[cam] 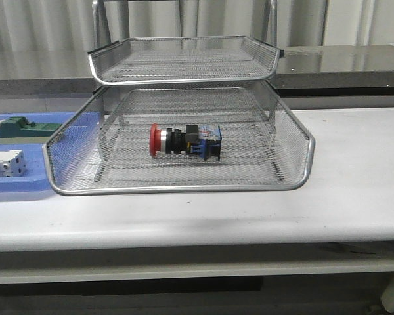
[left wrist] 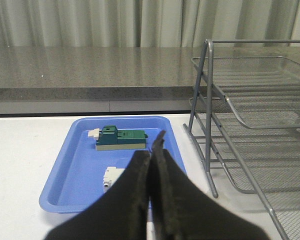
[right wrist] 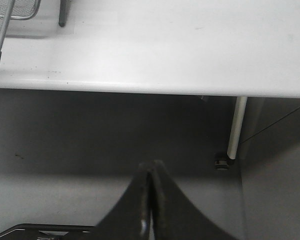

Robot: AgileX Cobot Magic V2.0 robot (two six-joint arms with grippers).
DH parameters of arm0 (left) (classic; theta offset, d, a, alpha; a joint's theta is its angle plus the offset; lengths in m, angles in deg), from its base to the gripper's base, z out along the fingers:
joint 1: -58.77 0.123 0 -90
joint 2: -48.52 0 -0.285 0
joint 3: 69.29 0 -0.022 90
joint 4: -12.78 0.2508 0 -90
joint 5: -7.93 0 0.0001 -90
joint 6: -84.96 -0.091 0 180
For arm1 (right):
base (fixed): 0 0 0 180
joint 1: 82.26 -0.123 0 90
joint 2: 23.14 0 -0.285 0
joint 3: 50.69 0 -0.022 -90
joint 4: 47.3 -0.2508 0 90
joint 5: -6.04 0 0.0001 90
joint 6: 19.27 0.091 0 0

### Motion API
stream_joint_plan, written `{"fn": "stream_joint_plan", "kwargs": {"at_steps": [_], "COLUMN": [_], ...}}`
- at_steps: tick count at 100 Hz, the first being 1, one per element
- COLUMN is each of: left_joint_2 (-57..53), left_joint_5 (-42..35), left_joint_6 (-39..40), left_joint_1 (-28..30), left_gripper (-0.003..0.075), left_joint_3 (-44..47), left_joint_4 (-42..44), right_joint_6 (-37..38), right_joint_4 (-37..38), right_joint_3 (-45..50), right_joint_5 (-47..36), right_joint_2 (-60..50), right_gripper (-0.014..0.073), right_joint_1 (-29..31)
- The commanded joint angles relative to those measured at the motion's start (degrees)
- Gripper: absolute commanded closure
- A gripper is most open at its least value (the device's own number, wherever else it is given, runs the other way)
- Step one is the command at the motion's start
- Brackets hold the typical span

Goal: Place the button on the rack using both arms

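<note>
Pale curtains and a dark stone counter close off the back of the scene, and in front of them runs a white table [cam: 354, 184]; on it stands the rack [cam: 184, 59], wire mesh on a thin metal frame, of which the front view shows two tiers, the lower one wide and flaring towards the camera; just beside the rack's left side lies a flat blue tray [left wrist: 80, 165] holding a green block [left wrist: 121, 138] and a white block [left wrist: 111, 176]; the button [cam: 185, 141] lies on its side in the middle of the lower tier, red head to the left, blue rear block to the right, so by the look of it the placing is done; the left gripper [left wrist: 152, 155] has its jaws pressed together on nothing, hanging above the near end of the tray; the right gripper [right wrist: 151, 175] is likewise closed and empty, off the table's front edge with the floor below it; I judge the button light, rigid and hard plastic, its domed head smooth and likely to slip, its round collar apt to roll on mesh; the squarer black body or blue block, with flatter sides, looks the safer hold, taken across its width.
</note>
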Motion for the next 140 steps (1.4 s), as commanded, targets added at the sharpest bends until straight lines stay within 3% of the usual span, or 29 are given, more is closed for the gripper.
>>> {"fn": "stream_joint_plan", "kwargs": {"at_steps": [1,54,77,108,129,140], "left_joint_2": [0.5,0.5,0.5,0.5,0.5,0.5], "left_joint_5": [-3.8,-3.8,-3.8,-3.8,-3.8,-3.8], "left_joint_6": [0.2,0.2,0.2,0.2,0.2,0.2], "left_joint_1": [0.2,0.2,0.2,0.2,0.2,0.2], "left_gripper": [0.0741,0.0741,0.0741,0.0741,0.0741,0.0741], "left_joint_3": [-1.6,-1.6,-1.6,-1.6,-1.6,-1.6], "left_joint_4": [-1.3,-1.3,-1.3,-1.3,-1.3,-1.3], "right_joint_6": [-0.3,-0.3,-0.7,-13.0,-16.3,-16.4], "right_joint_4": [0.5,0.4,-8.6,-22.4,-25.7,-25.8], "right_joint_3": [-2.1,-2.1,-2.1,-2.1,-2.1,-2.1], "right_joint_5": [-3.0,-3.5,-7.1,-6.0,-6.5,-7.9], "right_joint_2": [0.2,0.2,1.6,12.8,20.7,24.4], "right_gripper": [0.0664,0.0664,0.0664,0.0662,0.0662,0.0662], "right_joint_1": [-0.2,-0.2,-0.2,-0.2,-0.8,-3.9]}}
